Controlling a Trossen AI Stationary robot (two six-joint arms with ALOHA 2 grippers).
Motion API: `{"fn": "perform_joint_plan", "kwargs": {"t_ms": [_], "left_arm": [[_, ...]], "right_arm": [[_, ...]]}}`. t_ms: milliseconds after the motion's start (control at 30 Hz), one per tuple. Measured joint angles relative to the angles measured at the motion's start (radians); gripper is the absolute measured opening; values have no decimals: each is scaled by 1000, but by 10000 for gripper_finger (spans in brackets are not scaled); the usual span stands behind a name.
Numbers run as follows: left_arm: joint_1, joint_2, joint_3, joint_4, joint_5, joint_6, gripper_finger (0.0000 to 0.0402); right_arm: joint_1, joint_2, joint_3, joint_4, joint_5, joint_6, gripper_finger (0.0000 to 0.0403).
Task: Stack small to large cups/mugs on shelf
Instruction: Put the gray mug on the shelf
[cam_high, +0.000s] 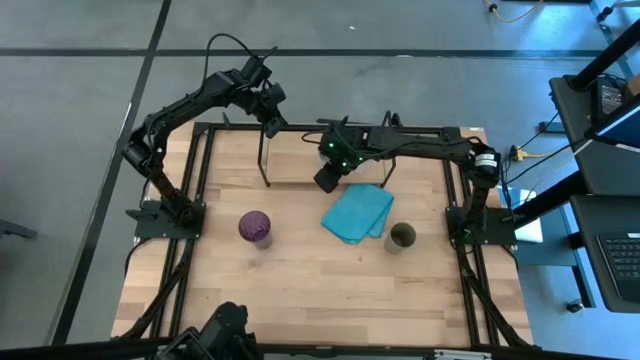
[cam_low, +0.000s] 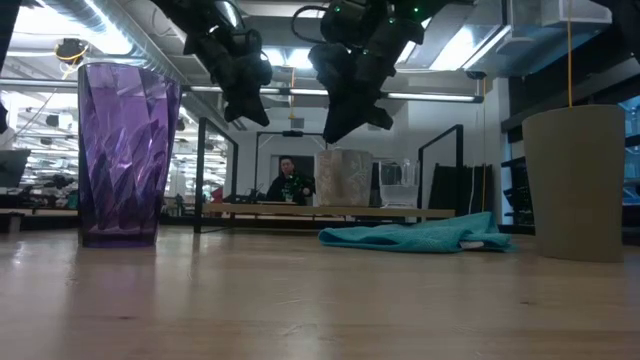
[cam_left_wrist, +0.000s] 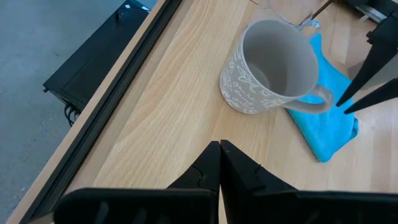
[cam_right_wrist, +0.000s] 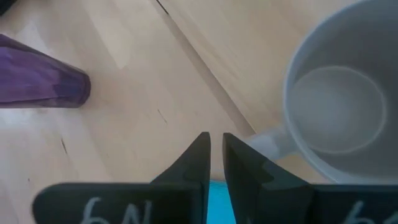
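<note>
The grey handled mug (cam_left_wrist: 273, 68) stands upright on the shelf's light wooden base (cam_low: 300, 211), and the small clear glass (cam_low: 400, 185) stands beside it. The shelf's black uprights (cam_high: 266, 160) show at the table's far middle. The purple tumbler (cam_high: 255, 228) and the olive-green cup (cam_high: 401, 237) stand on the table nearer the front. My right gripper (cam_right_wrist: 216, 144) is slightly open and hovers just above the mug, beside its handle (cam_right_wrist: 273, 143). My left gripper (cam_left_wrist: 219, 152) is shut, up over the shelf's far left corner (cam_high: 272, 127).
A folded turquoise cloth (cam_high: 357, 212) lies on the table between the shelf and the olive-green cup. The table's black frame (cam_high: 200, 160) runs along its edges. A person shows far off in the room behind the shelf (cam_low: 288, 178).
</note>
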Motion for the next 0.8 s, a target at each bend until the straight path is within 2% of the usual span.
{"fn": "perform_joint_plan", "kwargs": {"t_ms": [800], "left_arm": [[0,0,0,-5,0,9,0]], "right_arm": [[10,21,0,2,60,8,46]]}}
